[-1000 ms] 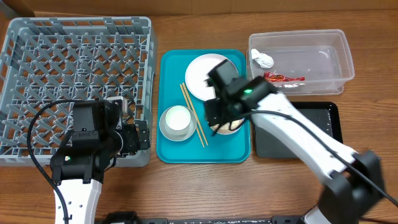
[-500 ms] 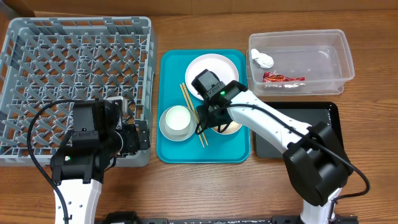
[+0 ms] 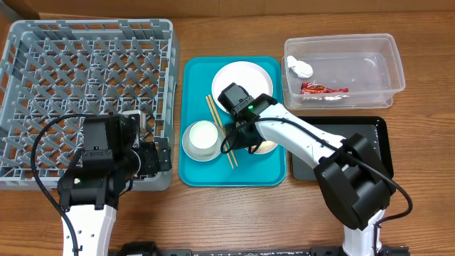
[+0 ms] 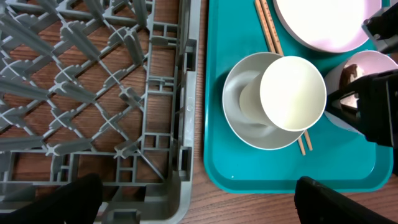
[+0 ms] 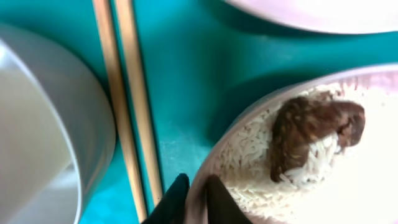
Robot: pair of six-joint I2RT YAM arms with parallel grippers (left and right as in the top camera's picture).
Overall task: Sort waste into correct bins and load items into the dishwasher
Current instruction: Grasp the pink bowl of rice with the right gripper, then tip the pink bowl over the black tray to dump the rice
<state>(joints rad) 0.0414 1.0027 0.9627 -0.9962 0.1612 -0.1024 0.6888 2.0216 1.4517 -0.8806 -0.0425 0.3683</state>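
Observation:
The small white dish (image 5: 214,158) holds white rice (image 5: 249,171) and a brown food scrap (image 5: 305,130). It sits on the turquoise tray (image 3: 192,171). My right gripper (image 5: 193,193) is shut on the dish's left rim, one finger inside and one outside; in the overhead view the right gripper (image 3: 242,134) covers most of the dish (image 3: 266,147). The chopsticks (image 3: 217,121) lie just left of it. The white cup (image 4: 292,93) stands in the grey bowl (image 4: 245,118). The large plate (image 3: 242,78) lies behind. My left gripper (image 4: 199,202) is open and empty over the rack's (image 4: 186,93) near right corner.
The clear tub (image 3: 370,78) at the back right holds the tissue wad (image 3: 300,68) and the red wrapper (image 3: 323,89). The black tray (image 3: 362,142) lies in front of it, right of the turquoise tray. The grey rack (image 3: 92,25) fills the left side.
My right arm has lowered onto the small dish's left rim. The left arm has not moved.

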